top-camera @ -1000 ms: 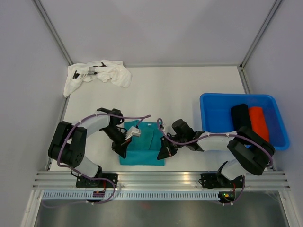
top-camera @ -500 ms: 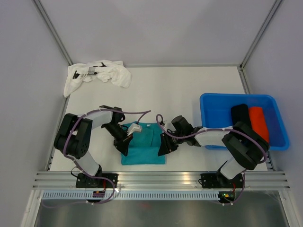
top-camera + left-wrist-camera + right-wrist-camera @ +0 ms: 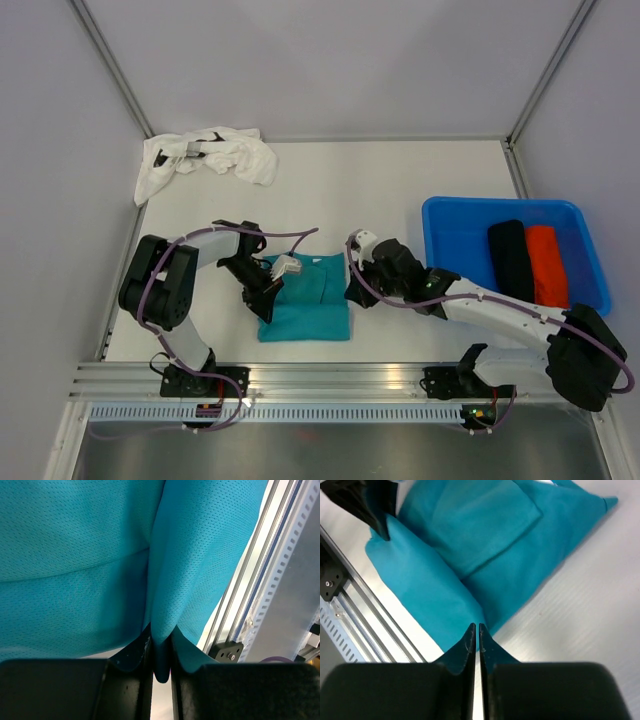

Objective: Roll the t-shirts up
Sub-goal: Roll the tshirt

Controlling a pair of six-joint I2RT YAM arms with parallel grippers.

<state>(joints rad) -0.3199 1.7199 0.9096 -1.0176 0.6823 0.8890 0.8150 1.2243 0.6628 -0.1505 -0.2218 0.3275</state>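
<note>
Cloth along the near edge of the teal t-shirt [image 3: 312, 300] now sits turned over into a thicker band than a second ago, so I judge the roll begun but far from finished. The right gripper [image 3: 475, 629] has let go: its fingers stand almost together with nothing between them, tips at the band's right corner. The left gripper [image 3: 161, 655] is clamped on a fold of the teal cloth. The shirt lies on the desk [image 3: 400, 190] near the front edge, the white t-shirt [image 3: 215, 155] crumpled at the far left corner. The left arm curls round from its base to the shirt's left side; the right arm has stretched out low, reaching leftward.
</note>
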